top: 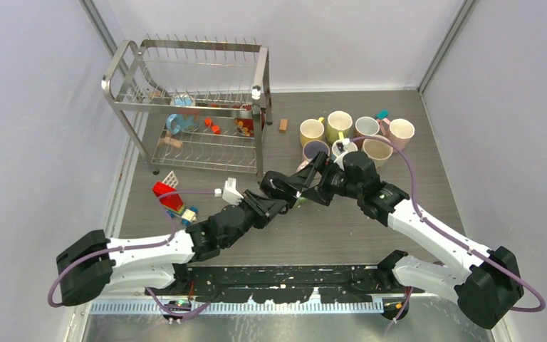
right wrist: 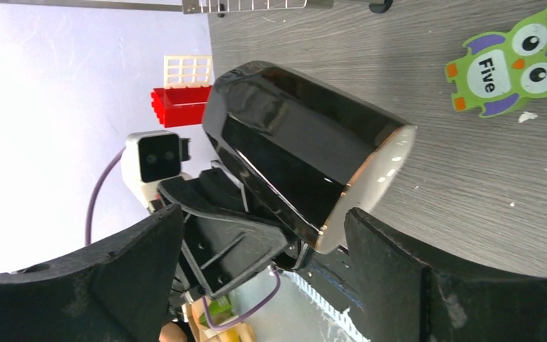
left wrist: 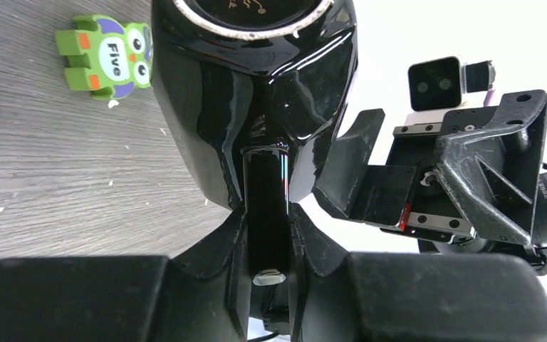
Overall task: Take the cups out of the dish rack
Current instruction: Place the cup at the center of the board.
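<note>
Left gripper (left wrist: 267,221) fingers were clamped together on the handle of a glossy black mug (left wrist: 256,92), which filled most of that wrist's view, its pale rim pointing away from the hand. From the right wrist, the same mug lay tilted on its side, mouth turned toward the right finger. The right gripper (right wrist: 263,214) faced it with its fingers (right wrist: 399,285) spread wide apart, one on each side of the mug. Whether either finger touched the mug could not be told. Both hands met over the middle of the grey table (top: 342,228).

Just beside the held mug, a green owl block (right wrist: 513,60) marked "Five" lay flat on the table. Left of the left gripper, near its forearm, sat a red block (top: 165,192) with a small white lattice piece (top: 171,178) next to it.

Just beyond the right gripper stood a cluster of mugs (top: 339,126), upright and mouths up, in yellow, lime, cream, pink, beige and lilac.

Farther off, beyond the left gripper and to its left, stood the steel rack (top: 124,71). A light blue mug (top: 179,121) lay in its lower tier among small toy pieces (top: 214,128).
</note>
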Available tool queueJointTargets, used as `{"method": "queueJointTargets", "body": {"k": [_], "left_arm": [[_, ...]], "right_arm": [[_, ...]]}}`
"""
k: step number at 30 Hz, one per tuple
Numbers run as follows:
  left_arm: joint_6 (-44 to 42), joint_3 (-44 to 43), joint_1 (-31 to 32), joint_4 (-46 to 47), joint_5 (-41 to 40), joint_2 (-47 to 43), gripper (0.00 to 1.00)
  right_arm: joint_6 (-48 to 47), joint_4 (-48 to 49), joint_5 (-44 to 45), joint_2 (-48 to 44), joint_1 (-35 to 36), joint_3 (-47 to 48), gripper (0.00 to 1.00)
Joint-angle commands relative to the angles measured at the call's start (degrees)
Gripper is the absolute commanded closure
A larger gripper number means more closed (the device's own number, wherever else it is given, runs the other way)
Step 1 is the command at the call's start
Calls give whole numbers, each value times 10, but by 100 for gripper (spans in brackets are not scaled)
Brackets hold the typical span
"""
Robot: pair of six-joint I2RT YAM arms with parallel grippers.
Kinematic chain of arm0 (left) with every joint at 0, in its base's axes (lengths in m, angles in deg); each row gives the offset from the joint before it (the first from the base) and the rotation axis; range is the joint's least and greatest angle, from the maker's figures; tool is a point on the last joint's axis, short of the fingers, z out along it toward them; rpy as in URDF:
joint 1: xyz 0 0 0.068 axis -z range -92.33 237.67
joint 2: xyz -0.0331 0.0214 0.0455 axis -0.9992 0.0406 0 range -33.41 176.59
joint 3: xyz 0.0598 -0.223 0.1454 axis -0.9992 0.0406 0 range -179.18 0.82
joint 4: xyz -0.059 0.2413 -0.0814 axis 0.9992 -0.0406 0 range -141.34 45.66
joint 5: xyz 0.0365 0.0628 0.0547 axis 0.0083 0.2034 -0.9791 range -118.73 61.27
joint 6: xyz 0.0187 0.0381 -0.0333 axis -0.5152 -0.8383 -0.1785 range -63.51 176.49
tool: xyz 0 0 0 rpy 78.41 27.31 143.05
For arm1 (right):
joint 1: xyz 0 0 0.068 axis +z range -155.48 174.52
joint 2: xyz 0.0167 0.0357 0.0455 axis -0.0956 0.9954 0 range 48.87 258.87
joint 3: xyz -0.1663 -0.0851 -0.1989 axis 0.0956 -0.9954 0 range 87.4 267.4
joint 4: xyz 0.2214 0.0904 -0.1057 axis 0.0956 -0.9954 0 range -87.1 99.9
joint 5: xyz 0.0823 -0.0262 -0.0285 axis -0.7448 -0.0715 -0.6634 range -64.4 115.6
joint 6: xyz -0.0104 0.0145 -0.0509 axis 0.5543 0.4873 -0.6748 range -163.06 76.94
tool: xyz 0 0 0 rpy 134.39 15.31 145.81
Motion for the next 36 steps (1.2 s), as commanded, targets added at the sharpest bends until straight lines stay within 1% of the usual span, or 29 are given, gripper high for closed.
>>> {"method": "queueJointTargets", "body": {"k": [1, 5, 9, 15, 19, 26, 28, 30, 32, 34, 35, 36], "left_arm": [[30, -29, -3, 182, 8, 33, 100], [47, -21, -2, 246, 0, 65, 100], [54, -22, 0, 292, -9, 84, 100], [104, -1, 5, 306, -17, 89, 100], [122, 14, 5, 311, -27, 82, 100], [161, 24, 4, 335, -1, 102, 100], [172, 33, 3, 355, 2, 111, 100], [176, 36, -1, 371, 16, 121, 99], [179, 36, -4, 377, 35, 130, 89], [183, 31, -12, 354, 67, 133, 75], [183, 28, -14, 326, 83, 131, 66], [182, 26, -16, 303, 95, 126, 60]], "right_arm": [[29, 78, -22, 13, 2, -11, 17], [59, 142, -36, 24, 2, -26, 26], [70, 167, -40, 29, 1, -30, 34], [94, 223, -29, 34, 2, -42, 47], [90, 229, -15, 26, 1, -43, 54], [70, 217, 1, 26, 2, -29, 71], [66, 210, 10, 21, 2, -28, 78], [60, 197, 19, 14, 2, -26, 88], [50, 180, 29, 7, 2, -20, 99], [38, 154, 37, 2, 2, -9, 99], [31, 140, 43, -1, 2, -3, 99], [23, 126, 48, -3, 2, 4, 99]]}}
